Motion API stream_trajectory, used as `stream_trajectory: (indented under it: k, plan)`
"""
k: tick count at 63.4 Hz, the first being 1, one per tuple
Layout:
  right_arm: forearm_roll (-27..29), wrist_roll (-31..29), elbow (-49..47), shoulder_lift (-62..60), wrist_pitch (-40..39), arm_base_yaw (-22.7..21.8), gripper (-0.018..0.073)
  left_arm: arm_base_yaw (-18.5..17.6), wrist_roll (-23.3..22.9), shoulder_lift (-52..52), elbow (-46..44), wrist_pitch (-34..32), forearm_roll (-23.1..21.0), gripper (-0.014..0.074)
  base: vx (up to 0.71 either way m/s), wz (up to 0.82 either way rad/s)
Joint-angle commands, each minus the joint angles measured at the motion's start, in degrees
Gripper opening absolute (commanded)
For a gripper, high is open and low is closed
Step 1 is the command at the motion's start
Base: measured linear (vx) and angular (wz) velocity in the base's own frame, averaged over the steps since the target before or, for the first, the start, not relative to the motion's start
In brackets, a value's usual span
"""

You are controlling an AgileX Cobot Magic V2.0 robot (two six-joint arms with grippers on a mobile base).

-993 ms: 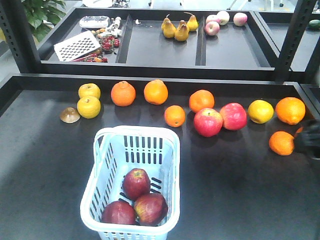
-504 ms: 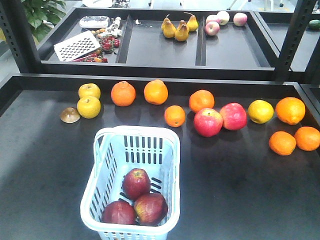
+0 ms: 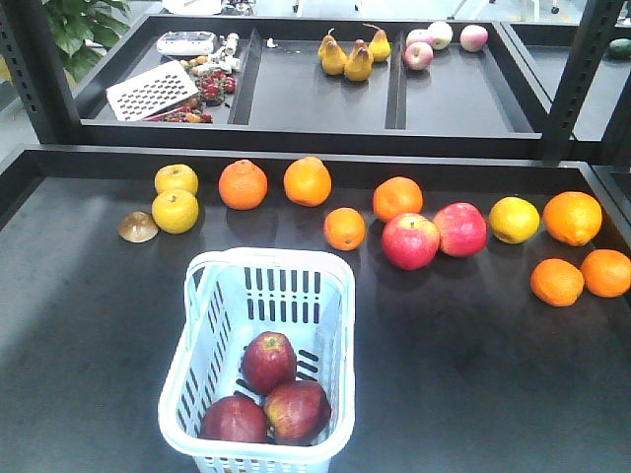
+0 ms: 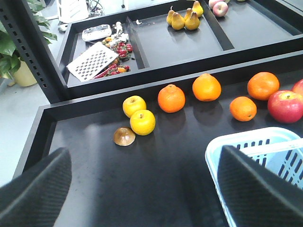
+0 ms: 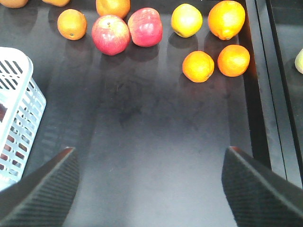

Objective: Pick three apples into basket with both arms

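Resting together in the basket (image 3: pixel 340 296) on the desk (image 3: pixel 473 374): three dark apples (image 3: pixel 268 361). Left fingers (image 4: pixel 35 182) and right fingers (image 5: pixel 42 184) spread, holding nothing. Risked only nudging the basket or grabbing a pinker apple (image 3: pixel 410 240) needlessly.

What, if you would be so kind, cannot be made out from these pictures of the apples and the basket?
- Basket: its near end is cut off by the bottom edge of the front view.
- Apples: in the right wrist view only dark slivers show through the basket's slots.
- Left claw and right claw: both open, only the fingertips visible at the frame corners.
- Heap beside the grater: too small to identify.
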Motion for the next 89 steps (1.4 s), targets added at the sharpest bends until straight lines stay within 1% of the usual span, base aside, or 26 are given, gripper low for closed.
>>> stream_trajectory:
  k: [1,5,8,13,18,25,27,28,89]
  plan:
    - [0.0,-0.17,-1.63,-0.12,-2.89,-0.38,0.0557,-0.01,-0.77,-0.24,-1.62,-3.18,1.44,0.0582,0.0,0.0]
    - [0.0,-0.17,-1.63,-0.12,-2.89,-0.38,0.0518,-0.01,-0.77,-0.24,-1.62,-3.18,1.56,0.0553,0.0,0.0]
    - [0.0,-0.17,-1.63,-0.12,-2.89,-0.38,0.0473,-0.01,-0.77,-0.24,-1.62,-3.06,1.56,0.0514,0.0,0.0]
    - [0.0,-0.17,-1.63,-0.12,-2.89,-0.38,0.0364,-0.01,-0.77,-0.24,-1.62,-2.93,1.56,0.0421,0.0,0.0]
    - [0.0,-0.17,-1.63,-0.12,-2.83,-0.38,0.0235,-0.01,-0.77,-0.24,-1.62,-2.93,1.56,0.0287,0.0,0.0]
    - [0.0,-0.43,-1.63,-0.12,-2.83,-0.38,0.005,-0.01,-0.77,-0.24,-1.62,-2.65,1.56,0.0052,0.0,0.0]
    - [0.0,-0.5,-1.63,-0.12,-2.83,-0.38,0.0009,-0.01,-0.77,-0.24,-1.62,-2.59,1.56,0.0001,0.0,0.0]
    - [0.0,-0.5,-1.63,-0.12,-2.83,-0.38,-0.0017,-0.01,-0.77,-0.24,-1.62,-2.59,1.56,-0.001,0.0,0.0]
    - [0.0,-0.5,-1.63,-0.12,-2.54,-0.38,-0.0009,-0.01,-0.77,-0.24,-1.62,-2.5,1.36,-0.0006,0.0,0.0]
